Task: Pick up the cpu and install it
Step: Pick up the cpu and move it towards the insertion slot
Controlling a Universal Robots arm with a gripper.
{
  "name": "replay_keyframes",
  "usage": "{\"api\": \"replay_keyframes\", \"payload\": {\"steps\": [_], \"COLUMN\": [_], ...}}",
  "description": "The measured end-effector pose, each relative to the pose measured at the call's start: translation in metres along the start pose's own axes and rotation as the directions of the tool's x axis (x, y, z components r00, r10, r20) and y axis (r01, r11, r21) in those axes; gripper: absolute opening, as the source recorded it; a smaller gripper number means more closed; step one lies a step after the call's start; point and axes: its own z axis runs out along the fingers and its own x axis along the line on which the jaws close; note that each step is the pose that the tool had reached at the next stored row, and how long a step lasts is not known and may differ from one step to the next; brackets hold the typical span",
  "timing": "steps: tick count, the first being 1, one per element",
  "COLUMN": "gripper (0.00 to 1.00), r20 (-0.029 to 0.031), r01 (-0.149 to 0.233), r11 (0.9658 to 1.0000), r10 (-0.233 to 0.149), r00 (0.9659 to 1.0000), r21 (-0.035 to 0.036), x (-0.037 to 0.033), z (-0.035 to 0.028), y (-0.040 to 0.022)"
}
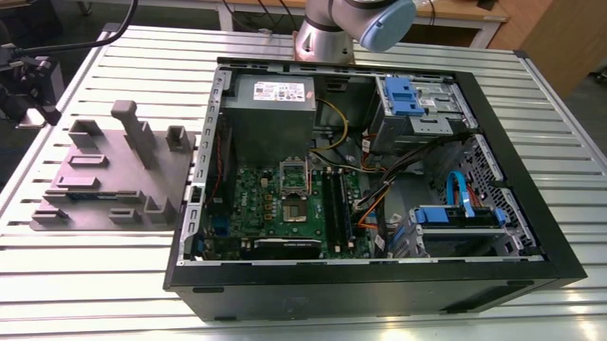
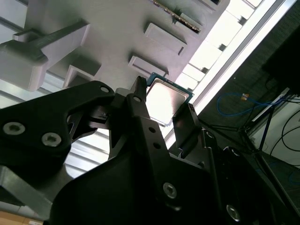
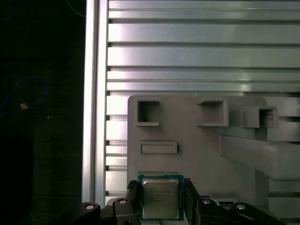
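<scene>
The cpu is a small square chip with a silver top and a green rim. It sits between the two black fingers of my gripper, which press on two opposite sides of it. In the second wrist view the cpu hangs over the edge of the grey fixture plate, held by my gripper. In the exterior view my gripper is at the view's far left, beside the fixture plate. The green motherboard lies in the open computer case, with its socket uncovered.
The black computer case lies open on the slatted metal table, with a grey power supply, blue drive brackets and loose cables inside. Grey posts and blocks stand up from the fixture plate. The arm's base is behind the case.
</scene>
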Motion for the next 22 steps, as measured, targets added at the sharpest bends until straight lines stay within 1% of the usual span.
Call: {"api": "replay_keyframes", "payload": {"steps": [22], "gripper": [0.47], "r20": [0.0000], "r01": [0.000], "r11": [1.0000], "r10": [0.000], "r00": [1.0000], "r21": [0.0000], "x": [0.0000], "z": [-0.0068], "y": [0.0004]}}
